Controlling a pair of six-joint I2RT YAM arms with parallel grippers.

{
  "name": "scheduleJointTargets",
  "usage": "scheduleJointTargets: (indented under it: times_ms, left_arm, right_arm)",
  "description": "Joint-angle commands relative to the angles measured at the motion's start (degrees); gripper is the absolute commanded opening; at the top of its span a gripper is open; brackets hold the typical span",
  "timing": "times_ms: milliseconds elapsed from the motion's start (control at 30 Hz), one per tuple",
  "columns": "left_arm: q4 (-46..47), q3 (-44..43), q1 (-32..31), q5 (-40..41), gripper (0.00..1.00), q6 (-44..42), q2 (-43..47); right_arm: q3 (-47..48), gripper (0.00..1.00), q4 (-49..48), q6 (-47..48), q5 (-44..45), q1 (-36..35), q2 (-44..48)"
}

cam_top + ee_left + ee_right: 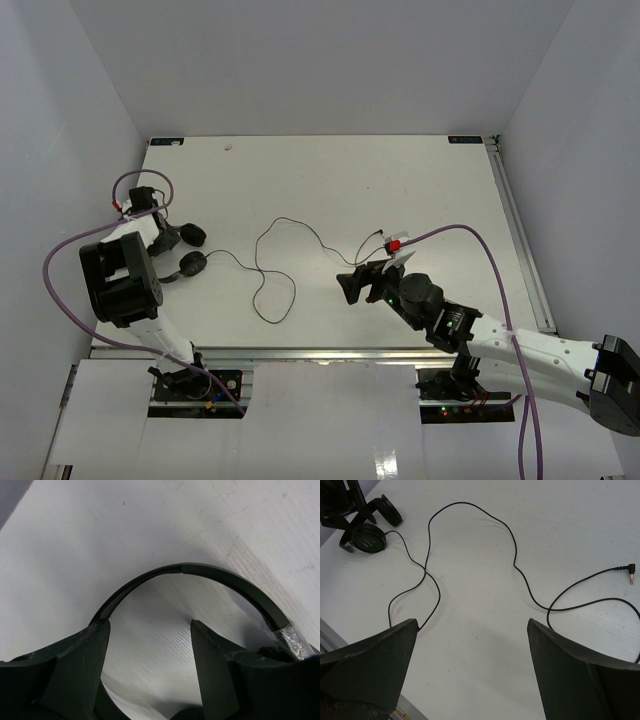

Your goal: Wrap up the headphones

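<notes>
The black headphones (190, 250) lie at the table's left, their two round earcups side by side. Their thin cable (280, 221) snakes right across the table and ends in a plug (631, 570). My left gripper (168, 250) is open at the headphones. In the left wrist view (150, 630) its fingers stand apart with bare table between them, and the curved headband (200, 572) arcs just beyond the tips. My right gripper (353, 282) is open and empty over mid-table. The right wrist view (472, 625) shows the cable (514, 566) ahead of it and the earcups (367, 537) far left.
The white table (400, 180) has a metal rail along its near edge (330, 352) and another down its right side (520, 240). Thick purple robot cables (470, 232) loop above both arms. White walls close in the left, far and right sides.
</notes>
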State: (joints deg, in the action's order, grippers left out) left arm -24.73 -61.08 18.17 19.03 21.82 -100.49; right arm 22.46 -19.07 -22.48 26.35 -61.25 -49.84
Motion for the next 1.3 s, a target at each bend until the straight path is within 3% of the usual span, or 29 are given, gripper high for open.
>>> scheduleJointTargets:
  times_ms: [0,233,400,767,1000,1267]
  left_arm:
    - [1.41,-1.72,0.2,0.37,0.76,-1.28,4.69]
    - [-0.17,-3.22,0.2,5.67,0.77,-3.49,6.89]
    - [-0.46,1.42,0.4,6.52,0.79,1.78,9.72]
    - [-3.32,0.12,1.25,7.46,0.79,3.69,4.09]
    - [-2.05,0.28,3.8,2.92,0.77,2.4,2.13]
    - [-1.61,0.14,3.09,-1.83,0.68,1.12,0.1]
  right_arm:
    - [-0.28,0.97,-2.64,0.54,0.05,-0.18,0.98]
    - [-0.13,0.97,-2.55,0.77,0.43,-0.21,0.8]
    - [-0.34,0.98,-2.64,0.62,-0.45,-0.18,0.83]
    - [-0.7,0.98,-2.81,0.77,0.36,-0.23,1.37]
    - [-0.75,0.98,-2.73,0.77,0.2,-0.19,2.04]
    - [-0.75,0.98,-2.41,0.86,0.61,-0.21,2.44]
